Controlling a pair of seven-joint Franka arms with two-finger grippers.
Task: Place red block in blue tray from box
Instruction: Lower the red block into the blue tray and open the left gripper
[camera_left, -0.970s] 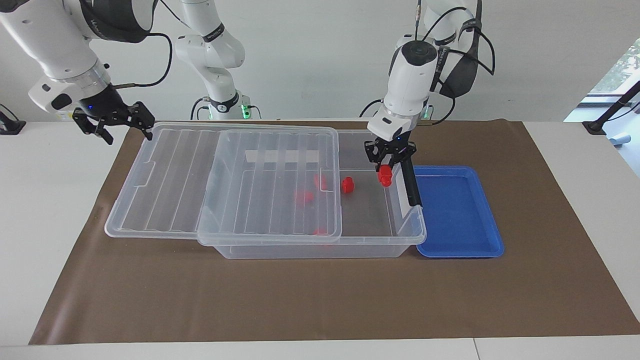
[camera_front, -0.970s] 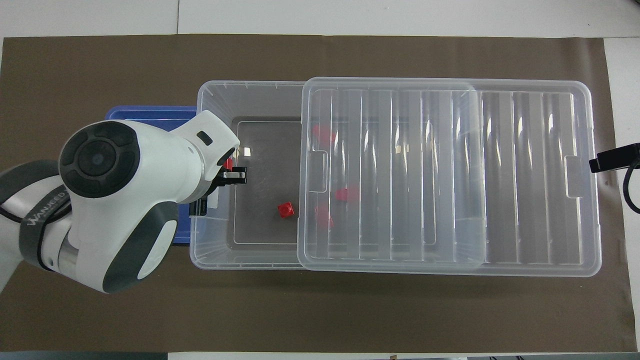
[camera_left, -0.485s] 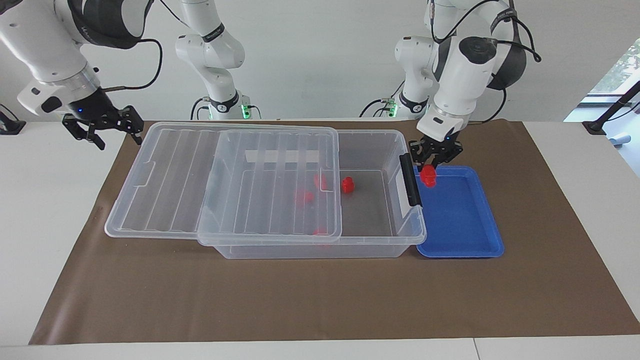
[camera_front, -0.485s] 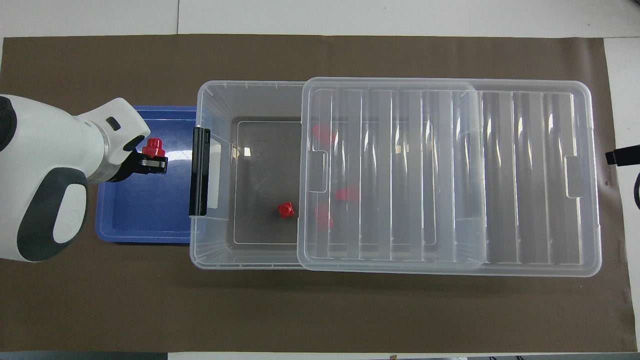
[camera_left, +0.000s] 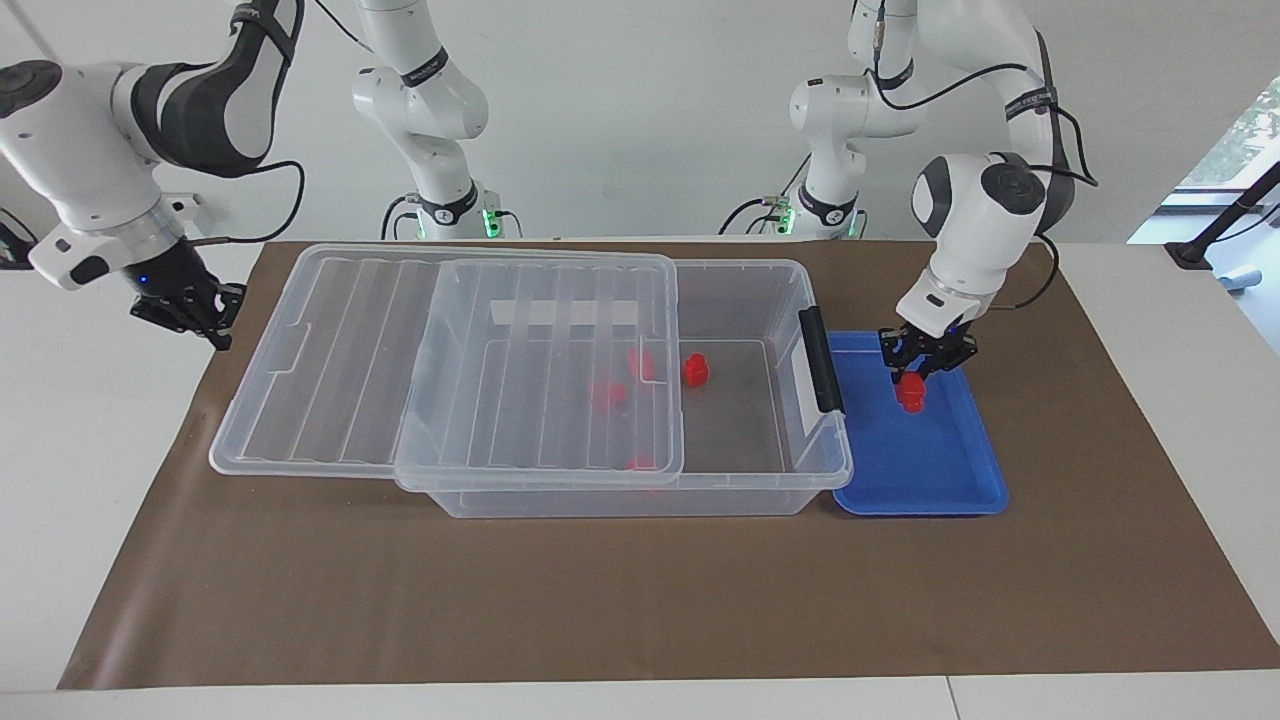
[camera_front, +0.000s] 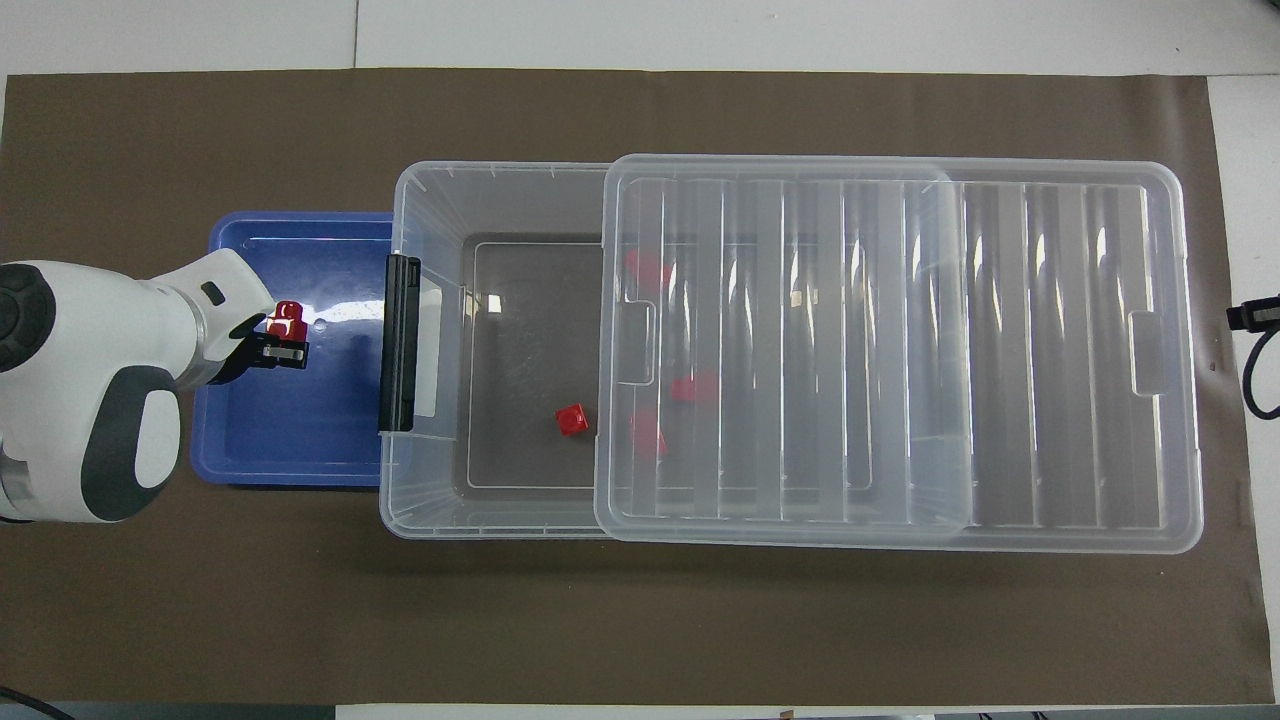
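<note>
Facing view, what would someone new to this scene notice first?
The left claw, shut on a red block, hangs low over the blue tray at the left arm's end of the table. Beside the tray, the clear box has its ribbed lid slid partway off, with more red blocks inside.

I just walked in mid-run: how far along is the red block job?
Done: the lid is slid aside and one red block is out of the box. In hand: the left claw holds it low over the blue tray. Left: releasing it. The right claw is moving down beside the lid.
</note>
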